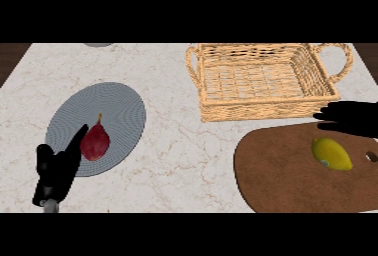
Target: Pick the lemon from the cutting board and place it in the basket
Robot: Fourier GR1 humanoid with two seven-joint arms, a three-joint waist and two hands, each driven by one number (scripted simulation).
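Observation:
A yellow lemon (pixel 331 153) lies on the brown cutting board (pixel 284 175) at the lower right. Behind the board stands a woven wicker basket (pixel 214 107) with two handles, nothing inside it. My right hand (pixel 354 118) comes in from the right edge, open, its fingers stretched leftward over the board's far edge, just beyond the lemon and apart from it. My left hand (pixel 57 167) rests open at the lower left, fingers pointing up, holding nothing.
A grey round plate (pixel 118 105) at the left carries a dark red fruit (pixel 94 141) with a stem, right beside my left hand. White marble counter (pixel 177 150) lies between plate and board. A grey object (pixel 98 44) peeks in at the far edge.

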